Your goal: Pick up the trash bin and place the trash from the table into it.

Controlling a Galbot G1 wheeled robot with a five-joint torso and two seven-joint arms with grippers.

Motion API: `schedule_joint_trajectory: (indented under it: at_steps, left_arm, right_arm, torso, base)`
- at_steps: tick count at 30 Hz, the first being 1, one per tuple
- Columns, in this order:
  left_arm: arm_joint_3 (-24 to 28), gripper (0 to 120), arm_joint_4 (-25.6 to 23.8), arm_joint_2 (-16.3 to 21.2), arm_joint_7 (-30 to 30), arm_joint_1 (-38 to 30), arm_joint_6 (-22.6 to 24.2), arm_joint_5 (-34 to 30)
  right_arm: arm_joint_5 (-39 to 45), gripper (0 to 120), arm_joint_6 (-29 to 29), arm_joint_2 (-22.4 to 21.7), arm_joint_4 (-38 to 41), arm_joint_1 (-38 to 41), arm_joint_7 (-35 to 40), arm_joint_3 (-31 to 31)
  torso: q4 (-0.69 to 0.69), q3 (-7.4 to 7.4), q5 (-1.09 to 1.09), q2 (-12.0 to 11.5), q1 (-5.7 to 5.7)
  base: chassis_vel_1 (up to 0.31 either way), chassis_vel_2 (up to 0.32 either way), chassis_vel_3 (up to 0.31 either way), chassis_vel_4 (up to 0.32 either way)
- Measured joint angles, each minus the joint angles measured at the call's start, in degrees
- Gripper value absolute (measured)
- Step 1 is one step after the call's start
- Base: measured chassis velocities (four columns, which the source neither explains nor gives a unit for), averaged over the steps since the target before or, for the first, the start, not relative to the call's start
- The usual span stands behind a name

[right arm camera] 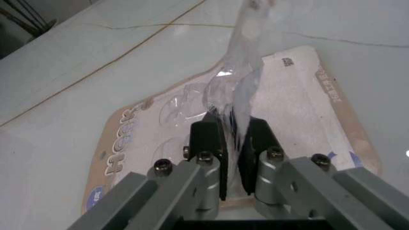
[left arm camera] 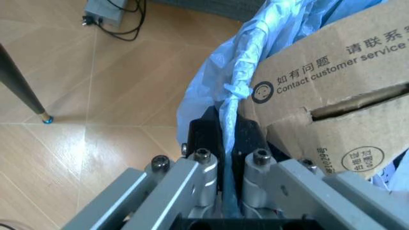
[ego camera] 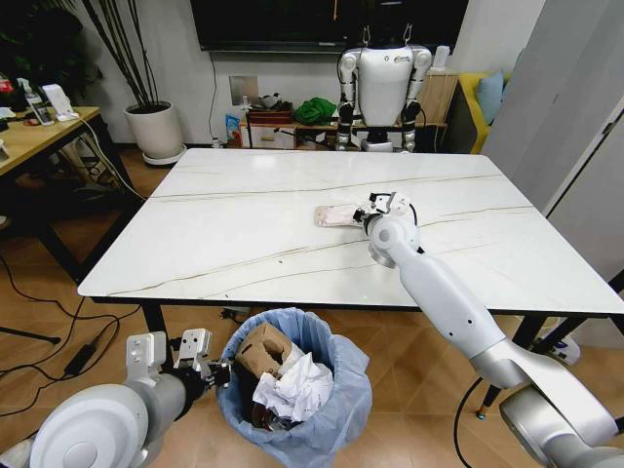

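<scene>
The trash bin (ego camera: 336,409), lined with a crinkled blue bag (left arm camera: 211,96), stands on the floor at the table's near edge. It holds a brown cardboard box (ego camera: 265,351) (left arm camera: 332,81) and white tissues (ego camera: 297,385). My left gripper (ego camera: 216,370) (left arm camera: 230,143) is shut on the bin's bagged rim on its left side. On the white marble table (ego camera: 244,224) lies one piece of trash, a flat clear-plastic blister wrapper on a card (ego camera: 336,215) (right arm camera: 300,96). My right gripper (ego camera: 378,207) (right arm camera: 231,143) is shut on a raised flap of its clear plastic.
Another white robot (ego camera: 382,83) stands behind the table's far edge. A wooden desk (ego camera: 39,136) and a potted plant (ego camera: 154,129) are at the left. Cables (ego camera: 58,341) lie on the floor, and a black table leg (left arm camera: 22,81) stands near the bin.
</scene>
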Motion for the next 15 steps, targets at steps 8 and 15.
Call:
schedule_joint_trajectory:
  at_steps: [8, 15]
  left_arm:
    - [-0.1, 0, 0.0, 0.0, 0.0, 0.3, 0.0, 0.1]
    - [-0.1, 0, 0.0, -0.1, 0.0, 0.3, 0.0, 0.3]
  right_arm:
    - [-0.1, 0, 0.6, -1.1, 2.5, -1.2, 0.2, 0.2]
    - [2.4, 0, 1.0, -6.6, 12.4, -3.6, 0.9, 1.3]
  torso:
    - [0.01, 0.0, 0.0, 0.0, 0.0]
    - [0.0, 0.0, 0.03, 0.0, 0.0]
  base:
    - [0.0, 0.0, 0.0, 0.0]
    - [0.0, 0.0, 0.0, 0.0]
